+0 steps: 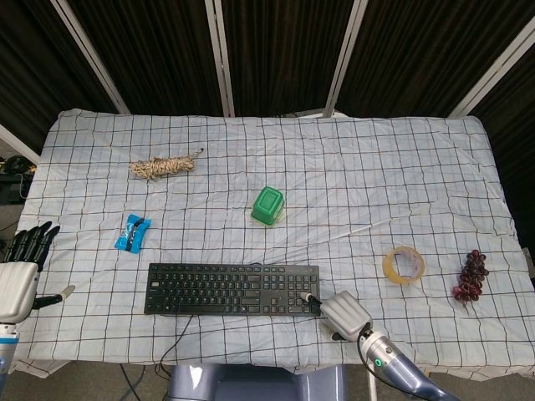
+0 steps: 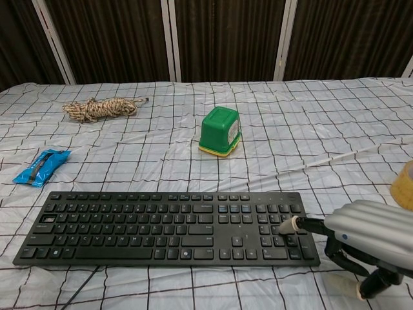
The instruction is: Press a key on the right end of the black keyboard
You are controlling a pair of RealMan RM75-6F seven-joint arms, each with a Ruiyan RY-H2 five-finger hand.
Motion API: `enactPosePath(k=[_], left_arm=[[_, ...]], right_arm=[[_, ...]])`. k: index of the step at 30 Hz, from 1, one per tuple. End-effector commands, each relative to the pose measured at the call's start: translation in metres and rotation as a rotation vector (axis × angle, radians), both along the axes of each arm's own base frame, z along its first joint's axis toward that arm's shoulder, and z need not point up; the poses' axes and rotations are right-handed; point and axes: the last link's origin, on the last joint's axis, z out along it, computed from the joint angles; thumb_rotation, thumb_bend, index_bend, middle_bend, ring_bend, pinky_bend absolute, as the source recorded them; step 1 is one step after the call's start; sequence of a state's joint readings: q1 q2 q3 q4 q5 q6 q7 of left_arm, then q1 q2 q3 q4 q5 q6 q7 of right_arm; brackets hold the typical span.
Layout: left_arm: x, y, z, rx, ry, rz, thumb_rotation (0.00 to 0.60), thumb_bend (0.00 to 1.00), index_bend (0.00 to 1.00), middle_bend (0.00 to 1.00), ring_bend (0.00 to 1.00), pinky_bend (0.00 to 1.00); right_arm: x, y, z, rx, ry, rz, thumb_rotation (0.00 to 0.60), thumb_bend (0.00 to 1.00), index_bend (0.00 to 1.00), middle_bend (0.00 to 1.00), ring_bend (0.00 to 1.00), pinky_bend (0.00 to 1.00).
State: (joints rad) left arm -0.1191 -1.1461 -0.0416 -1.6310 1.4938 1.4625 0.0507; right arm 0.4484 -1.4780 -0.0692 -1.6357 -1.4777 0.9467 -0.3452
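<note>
Pressing a key at the black keyboard's (image 2: 164,226) right end, the right hand (image 2: 368,242) extends one fingertip, others curled, holding nothing.

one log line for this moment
right hand: fingertip on key, right end of black keyboard | left hand: idle, off keyboard

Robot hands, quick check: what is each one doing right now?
Left robot hand: open, fingers apart, holding nothing, off the table's left edge.
Right robot hand: holds nothing, one fingertip on the flat black plastic keyboard, other fingers curled under.
</note>
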Motion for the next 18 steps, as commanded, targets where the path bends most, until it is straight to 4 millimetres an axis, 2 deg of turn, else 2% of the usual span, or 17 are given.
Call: enactPosePath(k=[1, 8, 13, 16, 18], left_arm=[[0.0, 0.0, 0.0, 0.001, -0.001, 0.0, 0.6, 0.0, 0.0, 0.0, 0.0, 0.0], [0.0, 0.0, 0.001, 0.003, -0.003, 0.0, 0.6, 0.0, 0.0, 0.0, 0.0, 0.0], [0.0, -0.001, 0.001, 0.001, -0.002, 0.0, 0.6, 0.0, 0.0, 0.0, 0.0, 0.0], [0.0, -0.001, 0.0, 0.0, 0.0, 0.0, 0.6, 0.0, 0.0, 0.0, 0.0, 0.0], [0.0, -0.002, 0.0, -0.001, 0.0, -0.001, 0.6, 0.0, 0.0, 0.0, 0.0, 0.0]], right_arm=[[0.002, -0.003, 0.005, -0.017, -0.001, 0.006, 0.6, 0.42, 0.18, 0.82, 0.8, 0.66], [0.003, -0.011, 0.03, -0.093, -0.006, 0.018, 0.6, 0.42, 0.16, 0.81, 0.77, 0.66], [-0.003, -0.014, 0.065, -0.197, -0.051, -0.003, 0.6, 0.42, 0.15, 0.73, 0.68, 0.63], [-0.011, -0.01, 0.083, -0.242, -0.077, -0.015, 0.6, 0.41, 0.15, 0.62, 0.57, 0.58], [-0.015, -0.007, 0.09, -0.263, -0.078, -0.019, 0.6, 0.39, 0.15, 0.49, 0.44, 0.54]])
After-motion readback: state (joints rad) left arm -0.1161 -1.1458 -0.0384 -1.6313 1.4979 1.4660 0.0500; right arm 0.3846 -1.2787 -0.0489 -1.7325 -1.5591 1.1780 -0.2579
